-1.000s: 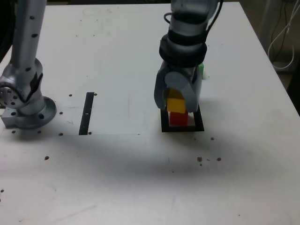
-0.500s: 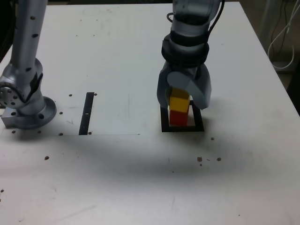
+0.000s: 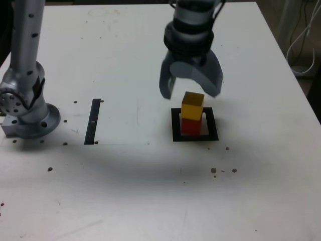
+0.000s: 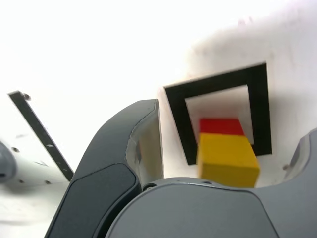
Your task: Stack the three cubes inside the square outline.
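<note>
I see the gripper [image 3: 192, 93] hanging with fingers spread wide and empty, above the yellow cube [image 3: 192, 105]. It sits on the red cube [image 3: 189, 126] inside the square outline [image 3: 175, 131], centre-right of the exterior view.

Exterior view looks down across the counter [image 3: 125, 201] from its front; wrist view sits close above — both share the square outline [image 3: 195, 136] [image 4: 179, 119].

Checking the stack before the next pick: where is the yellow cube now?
In the exterior view, the yellow cube sits on the red cube inside the square outline, right of centre, just below the open gripper.
</note>
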